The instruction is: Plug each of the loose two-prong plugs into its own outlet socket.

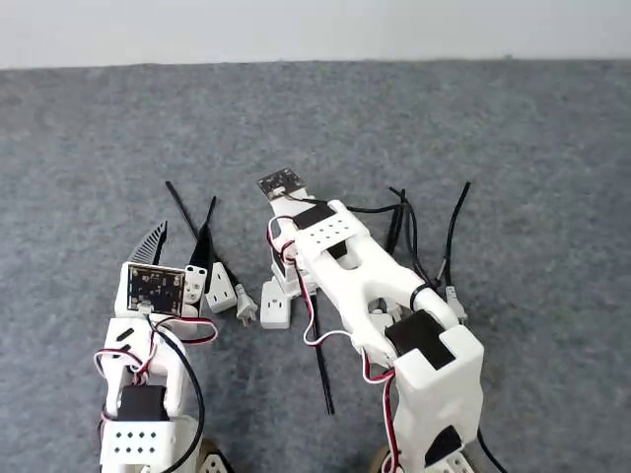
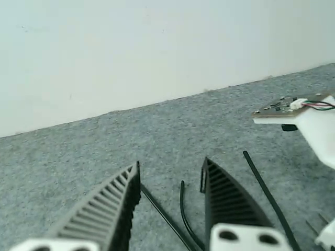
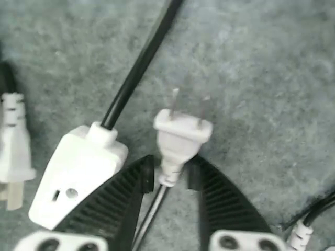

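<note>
Grey carpeted bench point(image 1: 513, 148) seen from above. At left, the left gripper point(image 2: 171, 167) hangs over it with fingers spread apart, holding nothing. Just right of it, a white outlet socket point(image 1: 222, 286) lies beside a loose plug point(image 1: 246, 311). Further right, the right gripper point(image 3: 170, 172) has its fingers part open around the neck of a two-prong plug point(image 3: 180, 133), just beside a second socket point(image 3: 78, 172)

In the right wrist view we find one plug point(image 3: 13, 151) cut off by the edge. From above, the right arm point(image 1: 375, 286) covers stretches of the black cords point(image 1: 399, 225).
</note>
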Robot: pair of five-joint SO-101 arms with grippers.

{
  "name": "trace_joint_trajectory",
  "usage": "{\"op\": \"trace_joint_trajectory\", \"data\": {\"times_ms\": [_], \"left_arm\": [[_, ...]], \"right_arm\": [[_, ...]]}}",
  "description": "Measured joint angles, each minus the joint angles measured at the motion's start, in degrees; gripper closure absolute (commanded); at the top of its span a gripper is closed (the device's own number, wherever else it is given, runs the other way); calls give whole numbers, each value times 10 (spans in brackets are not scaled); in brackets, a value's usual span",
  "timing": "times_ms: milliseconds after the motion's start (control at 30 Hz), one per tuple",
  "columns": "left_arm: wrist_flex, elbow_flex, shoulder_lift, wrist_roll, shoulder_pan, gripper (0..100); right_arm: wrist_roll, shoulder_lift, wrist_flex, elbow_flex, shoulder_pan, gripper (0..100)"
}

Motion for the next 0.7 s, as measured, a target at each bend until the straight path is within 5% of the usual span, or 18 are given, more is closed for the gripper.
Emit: {"op": "trace_joint_trajectory", "data": {"times_ms": [700], "left_arm": [[0, 0, 0, 0, 0, 822]], "right_arm": [[7, 20, 8, -19, 8, 987]]}}
